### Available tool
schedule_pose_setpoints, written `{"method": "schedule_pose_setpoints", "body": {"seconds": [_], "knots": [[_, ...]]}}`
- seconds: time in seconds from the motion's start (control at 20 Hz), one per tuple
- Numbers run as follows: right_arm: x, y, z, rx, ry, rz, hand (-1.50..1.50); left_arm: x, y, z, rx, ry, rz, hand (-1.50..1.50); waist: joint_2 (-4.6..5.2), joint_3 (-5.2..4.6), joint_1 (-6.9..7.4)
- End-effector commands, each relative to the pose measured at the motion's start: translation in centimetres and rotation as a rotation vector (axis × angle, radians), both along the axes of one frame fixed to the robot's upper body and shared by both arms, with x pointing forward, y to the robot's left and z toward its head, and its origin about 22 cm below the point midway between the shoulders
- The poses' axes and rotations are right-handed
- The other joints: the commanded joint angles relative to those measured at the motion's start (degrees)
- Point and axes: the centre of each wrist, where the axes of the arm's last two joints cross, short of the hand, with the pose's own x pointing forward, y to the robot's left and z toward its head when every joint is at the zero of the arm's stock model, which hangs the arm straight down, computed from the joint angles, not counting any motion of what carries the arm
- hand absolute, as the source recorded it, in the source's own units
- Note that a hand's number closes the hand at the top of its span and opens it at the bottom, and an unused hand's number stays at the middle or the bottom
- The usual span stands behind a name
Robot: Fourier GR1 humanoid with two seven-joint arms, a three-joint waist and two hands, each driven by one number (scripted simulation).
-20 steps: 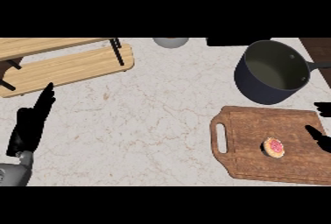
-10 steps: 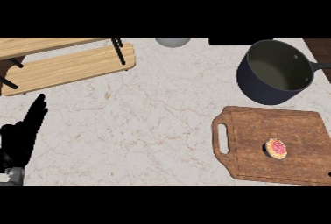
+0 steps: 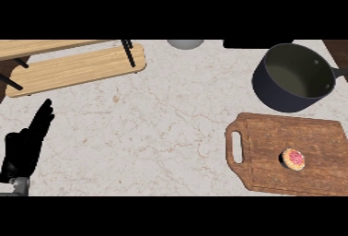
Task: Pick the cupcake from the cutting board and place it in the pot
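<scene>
Marble counter, cutting board, dark pot, wooden shelf

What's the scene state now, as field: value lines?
cupcake: on the board, right of centre, untouched
board: lower right of counter, handle slot to the left
pot: beyond the board, nothing visible inside
left hand: lower left, open, fingers straight, holding nothing
right hand: not in view
task: not started
</scene>
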Motion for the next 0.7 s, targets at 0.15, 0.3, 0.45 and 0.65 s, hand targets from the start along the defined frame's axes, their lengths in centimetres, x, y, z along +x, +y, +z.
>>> {"method": "schedule_pose_setpoints", "body": {"seconds": [0.15, 0.3, 0.45, 0.65], "knots": [[1.5, 3.2, 1.6, -0.249, 0.354, 0.055, -1.5, 0.1, -0.9, 0.1, -0.007, -0.006, -0.018, 0.0, 0.26, 0.0, 1.41], [2.8, 4.9, 2.3, -0.269, 0.451, 0.077, -1.5, -0.3, -0.8, -0.6, 0.003, -0.012, -0.027, 0.0, 0.26, 0.03, 1.42], [4.8, 6.2, 1.8, -0.276, 0.482, 0.101, -1.5, 0.9, -0.6, -0.6, 0.012, -0.016, -0.011, 0.0, 0.22, 0.08, 0.61], [6.2, 8.2, 2.0, -0.286, 0.524, 0.128, -1.5, 0.0, 0.6, 0.1, -0.006, 0.011, -0.012, 0.0, 0.03, 0.1, 0.14]]}}
